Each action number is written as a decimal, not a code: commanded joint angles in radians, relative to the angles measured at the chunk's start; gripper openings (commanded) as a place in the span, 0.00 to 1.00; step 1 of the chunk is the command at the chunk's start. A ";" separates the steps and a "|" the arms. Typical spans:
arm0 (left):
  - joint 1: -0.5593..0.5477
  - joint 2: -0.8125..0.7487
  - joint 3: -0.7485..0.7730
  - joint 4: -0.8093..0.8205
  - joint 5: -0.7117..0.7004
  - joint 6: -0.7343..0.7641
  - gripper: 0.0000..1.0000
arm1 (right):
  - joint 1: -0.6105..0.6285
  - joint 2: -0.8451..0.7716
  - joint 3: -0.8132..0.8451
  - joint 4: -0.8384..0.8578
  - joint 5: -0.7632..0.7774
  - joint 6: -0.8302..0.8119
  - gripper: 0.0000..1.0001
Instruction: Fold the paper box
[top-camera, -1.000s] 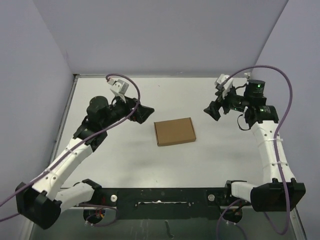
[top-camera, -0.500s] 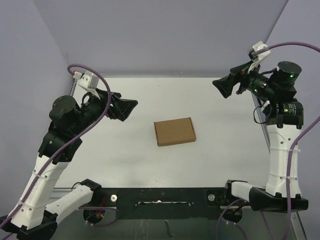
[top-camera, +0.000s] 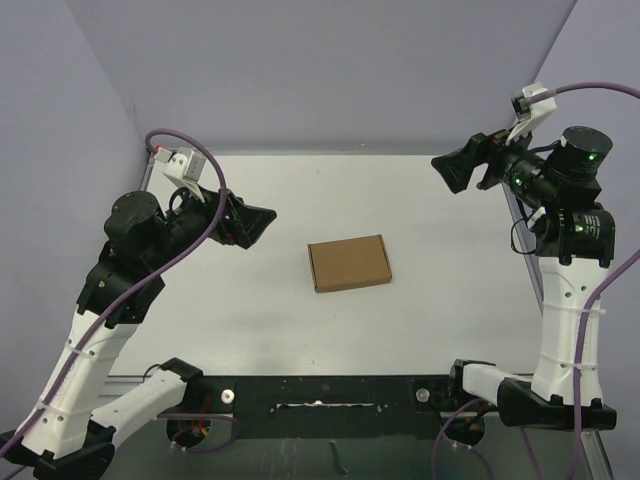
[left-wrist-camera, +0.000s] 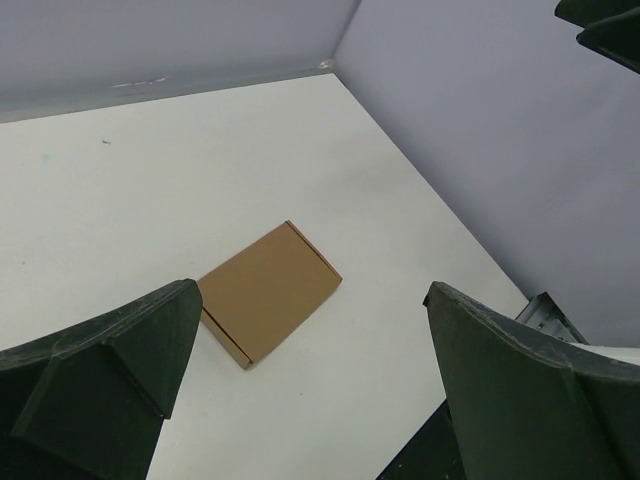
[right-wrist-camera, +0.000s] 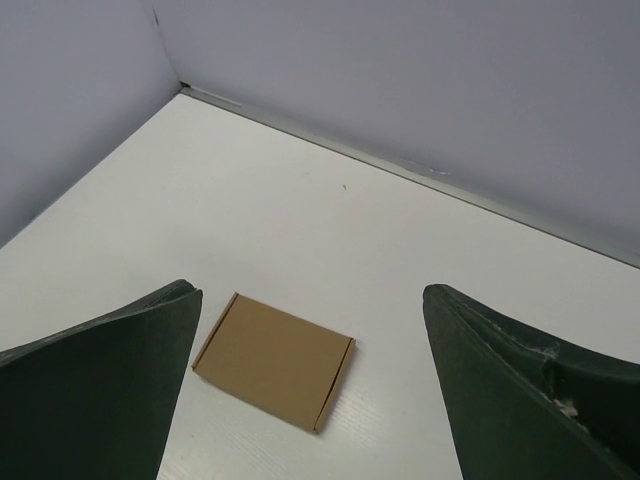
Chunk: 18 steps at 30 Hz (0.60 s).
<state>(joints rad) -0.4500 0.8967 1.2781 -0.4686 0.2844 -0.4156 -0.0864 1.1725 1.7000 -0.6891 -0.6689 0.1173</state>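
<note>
The paper box (top-camera: 349, 262) is seen closed and flat at the centre of the desk (top-camera: 450, 300). Left jaws at nine o'clock and right jaws at two o'clock are held spread, empty, well apart from it. Unpinned, its lid could be sprung open by stiff creases.

— What's cut off?
— The dark green plastic fingers (left-wrist-camera: 100, 370) in both wrist views, off the edge at seven and five o'clock.
— The flat brown cardboard box (top-camera: 349, 262)?
— Underside hidden; how its flaps tuck, unclear.
</note>
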 joint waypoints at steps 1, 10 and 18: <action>0.004 -0.019 0.009 0.021 -0.013 -0.002 0.98 | -0.010 -0.026 0.022 0.014 -0.014 0.003 0.98; 0.004 -0.012 -0.005 0.023 -0.014 0.012 0.98 | -0.025 -0.028 0.011 0.021 -0.014 0.017 0.98; 0.003 -0.033 -0.038 0.030 -0.018 0.010 0.98 | -0.039 -0.022 0.003 0.028 -0.032 0.027 0.98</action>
<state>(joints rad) -0.4500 0.8909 1.2369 -0.4694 0.2756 -0.4141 -0.1127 1.1683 1.6997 -0.6975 -0.6743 0.1215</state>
